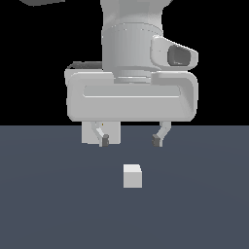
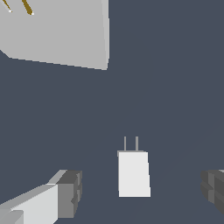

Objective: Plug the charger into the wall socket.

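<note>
Desk (image 1: 44, 209) flat slate-blue under black backdrop. End effector (image 1: 130, 140) hovering above, fingers (image 1: 104, 141) spread wide, holding and touching nothing. Charger (image 1: 132, 175) resting on desk below the gap, prongs aimed toward the wall socket (image 2: 61, 35) farther off, well apart.

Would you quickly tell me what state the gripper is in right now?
Gripper: open and holding nothing; the charger sits on the floor below, between the spread fingers, untouched.

exterior low frontal, wrist downward (perhaps near)
</note>
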